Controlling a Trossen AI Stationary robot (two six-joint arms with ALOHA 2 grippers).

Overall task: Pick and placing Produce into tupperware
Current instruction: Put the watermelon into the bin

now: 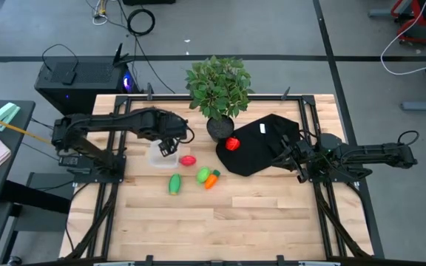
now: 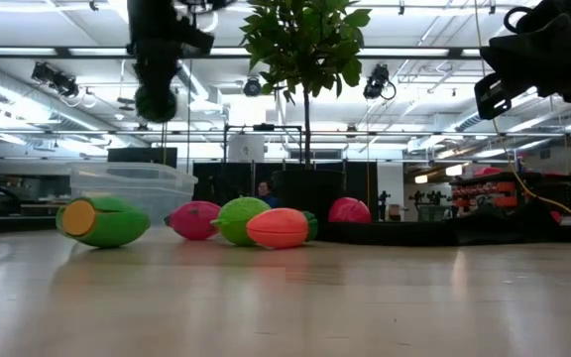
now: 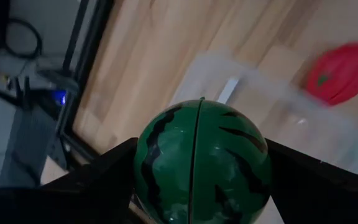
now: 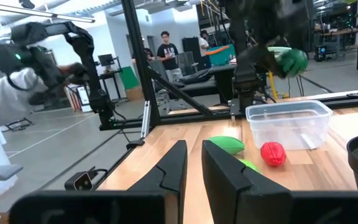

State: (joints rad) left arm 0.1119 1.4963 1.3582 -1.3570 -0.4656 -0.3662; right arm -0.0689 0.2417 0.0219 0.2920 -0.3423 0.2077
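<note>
The left pincer [image 1: 170,146] grips the dark green striped ball [image 3: 201,165] between its fingers and holds it raised above the tupperware [image 1: 160,156], positioned for release into the tub. Most of the remaining produce lies on the counter [image 1: 272,214] just beside the tub. The right pincer [image 1: 299,164] waits over the black cloth [image 1: 261,151], fingers slightly parted and empty.

Bright, even overhead light; ceiling strip lamps [image 2: 28,74] glare in low view. Soft short shadows on table [image 1: 257,214]. Left wrist view motion-blurred; watermelon ball [image 3: 201,163] fairly sharp.
</note>
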